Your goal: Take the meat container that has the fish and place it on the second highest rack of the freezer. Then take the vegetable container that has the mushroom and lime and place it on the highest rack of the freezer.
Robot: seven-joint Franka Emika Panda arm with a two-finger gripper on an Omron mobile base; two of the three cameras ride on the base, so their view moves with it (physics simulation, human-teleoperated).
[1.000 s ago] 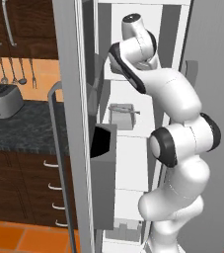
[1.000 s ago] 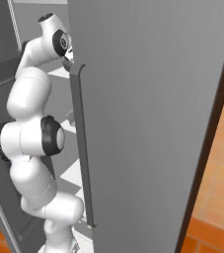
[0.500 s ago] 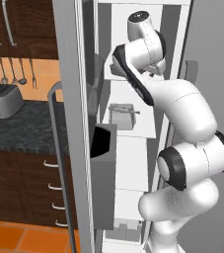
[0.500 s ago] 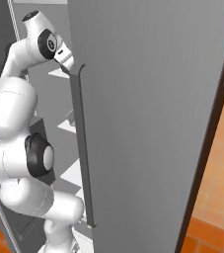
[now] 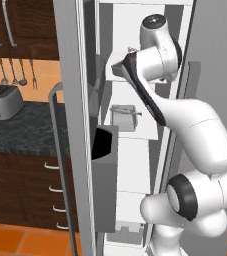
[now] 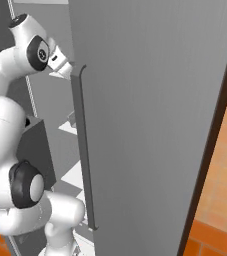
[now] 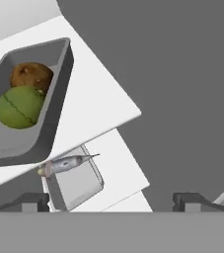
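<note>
Inside your freezer [image 5: 135, 165], the mushroom [image 7: 31, 75] and lime [image 7: 19, 107] tray sits on the highest rack [image 7: 101, 106]. The fish [image 7: 64, 164] lies a shelf below; nothing bears readable writing. Your claw [image 7: 111, 200] is spread wide, empty, and the arm has moved since before.

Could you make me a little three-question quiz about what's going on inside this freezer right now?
1. True or false: the mushroom and the lime lie in the same grey container.
2. Multiple choice: in the hand view, where is the fish?
A. in its own tray on the shelf just below the one with the mushroom and lime
B. beside the lime in one container
C. clamped in the gripper
3. Fill in: the gripper is ____, with nothing between its fingertips.

Key:
1. true
2. A
3. open
</note>
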